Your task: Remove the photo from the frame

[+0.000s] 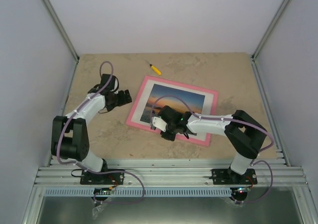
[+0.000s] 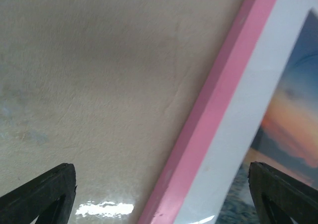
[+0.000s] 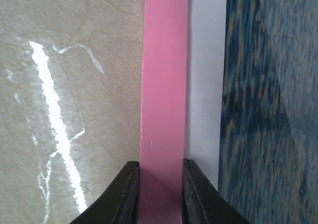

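Grip first, at the near side: the right gripper (image 3: 159, 196) sits on the near long rail of the frame (image 1: 135, 115), toward that rail's left end in the overhead view. In its wrist view the two dark fingers press against either edge of the pink rail, so it appears clenched on the frame. One finger stands outside over the table (image 3: 64, 45), the other inside over the white mat (image 3: 206, 85). The rail runs straight up that picture, so the pinch goes across its width.

The photo (image 1: 184, 102) lies face up inside the frame, to the right of the fingers in the right wrist view and just past the mat. Its long axis runs from upper left to lower right in the overhead view, parallel to the rail in the grip.

Further back, at middle left of the overhead view, the left gripper (image 2: 161, 184) is spread wide and holds nothing. It hovers just outside the frame's short left rail, both fingers over bare table. It touches nothing.

Both arms are at the frame, but neither reaches the print itself. Since the photo sits picture-side up, getting to it probably means turning the frame over.

A yellow screwdriver (image 1: 154, 69) lies beyond the far left corner, apart from the frame.
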Robot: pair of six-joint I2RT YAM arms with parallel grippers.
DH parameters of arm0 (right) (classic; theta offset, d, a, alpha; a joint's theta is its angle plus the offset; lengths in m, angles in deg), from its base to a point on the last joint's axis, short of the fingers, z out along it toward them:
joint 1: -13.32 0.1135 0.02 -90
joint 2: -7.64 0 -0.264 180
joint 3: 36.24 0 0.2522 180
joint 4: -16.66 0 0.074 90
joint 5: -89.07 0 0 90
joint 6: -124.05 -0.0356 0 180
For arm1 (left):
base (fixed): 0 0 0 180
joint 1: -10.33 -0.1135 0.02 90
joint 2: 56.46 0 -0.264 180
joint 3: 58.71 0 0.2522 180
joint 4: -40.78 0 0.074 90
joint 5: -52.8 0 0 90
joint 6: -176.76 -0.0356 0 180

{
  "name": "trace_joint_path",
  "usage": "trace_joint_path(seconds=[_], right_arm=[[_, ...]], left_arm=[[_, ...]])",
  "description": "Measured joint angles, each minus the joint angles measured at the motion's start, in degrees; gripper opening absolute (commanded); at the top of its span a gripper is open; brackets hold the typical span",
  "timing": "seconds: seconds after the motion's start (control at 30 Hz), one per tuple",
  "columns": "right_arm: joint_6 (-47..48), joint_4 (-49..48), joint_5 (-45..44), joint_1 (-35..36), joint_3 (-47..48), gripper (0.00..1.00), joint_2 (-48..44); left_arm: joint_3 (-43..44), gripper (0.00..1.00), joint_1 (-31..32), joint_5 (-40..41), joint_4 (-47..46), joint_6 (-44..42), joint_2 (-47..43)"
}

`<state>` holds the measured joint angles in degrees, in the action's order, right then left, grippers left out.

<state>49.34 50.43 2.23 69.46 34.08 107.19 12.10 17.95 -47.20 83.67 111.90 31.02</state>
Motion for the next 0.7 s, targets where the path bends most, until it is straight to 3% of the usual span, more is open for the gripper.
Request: trace_joint_path(seconds=[0.1,0.27,0.47,0.57,0.7], right_arm=[[1.2,-0.3,-1.6,0.0,-0.1,0.16,0.2],[1.5,-1.8,-3.8,-0.1,-1.5,0.21,-0.4],[1.3,-3.4,-9.0,-0.2,-5.2,0.44,-3.6],[0.6,-3.3,-11.2,-0.5,-6.2,0.49,-6.2],[-1.2,-3.7,-12.7,-0.5,-6.4,0.62,-10.2]], left_arm=[[1.0,0.93,1.0,1.4,1.9,-1.0,3.0],[2.9,0.90,3.4,2.6,3.5,-2.3,6.7],[4.0,0.87,4.8,2.9,4.5,-3.1,8.9],[4.5,0.83,5.3,2.8,4.7,-3.5,9.9],[5.9,0.80,6.1,2.2,5.1,-4.1,12.3]])
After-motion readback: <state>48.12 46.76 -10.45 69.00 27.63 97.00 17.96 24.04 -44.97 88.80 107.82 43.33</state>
